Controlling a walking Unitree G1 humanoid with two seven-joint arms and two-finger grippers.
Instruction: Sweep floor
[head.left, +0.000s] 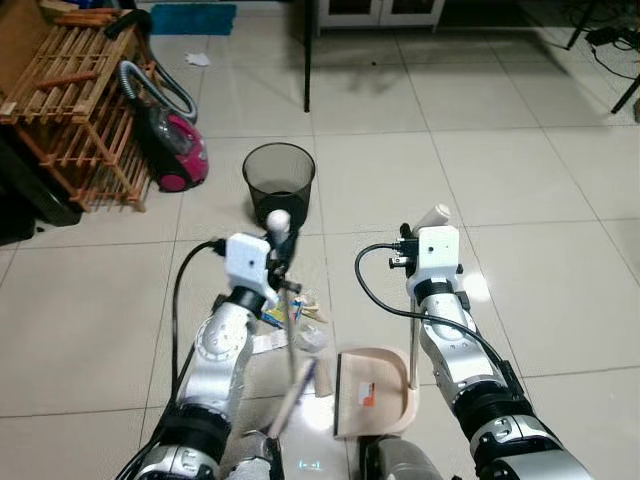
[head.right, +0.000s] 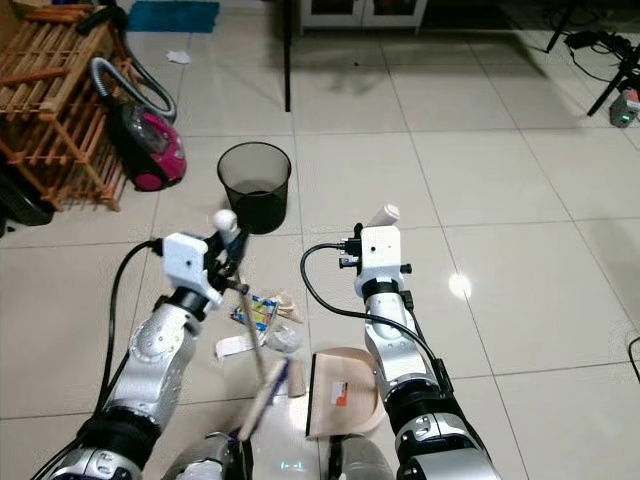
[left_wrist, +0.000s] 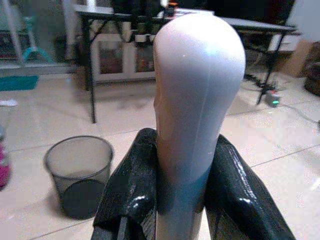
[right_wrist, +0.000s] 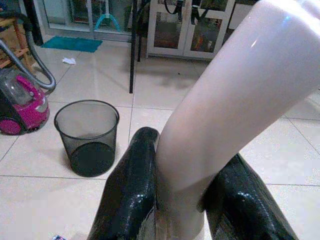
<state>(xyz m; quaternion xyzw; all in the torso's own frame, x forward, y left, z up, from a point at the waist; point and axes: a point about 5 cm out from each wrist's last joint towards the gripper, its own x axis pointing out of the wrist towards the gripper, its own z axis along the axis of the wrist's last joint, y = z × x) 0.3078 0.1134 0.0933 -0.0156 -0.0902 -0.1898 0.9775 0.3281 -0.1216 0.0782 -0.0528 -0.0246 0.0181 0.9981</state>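
Broom (head.left: 295, 375) slants down across the tiles, its brush end low beside the dustpan (head.left: 375, 392), white handle top clamped between the left gripper (left_wrist: 182, 200) fingers. The right gripper (right_wrist: 185, 200) is closed on the dustpan's upright pale handle (right_wrist: 225, 100). Litter (head.right: 262, 315), wrappers and paper scraps, lies on the floor (head.left: 520, 190) just beyond the dustpan, toward the black mesh bin (head.left: 278, 178). Past the bin, off to the left, a pink vacuum cleaner (head.left: 172, 140) sits against a wooden rack (head.left: 75, 100).

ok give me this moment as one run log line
left gripper: shut on white broom handle | right gripper: shut on pale dustpan handle | litter beside beige dustpan | black mesh bin ahead
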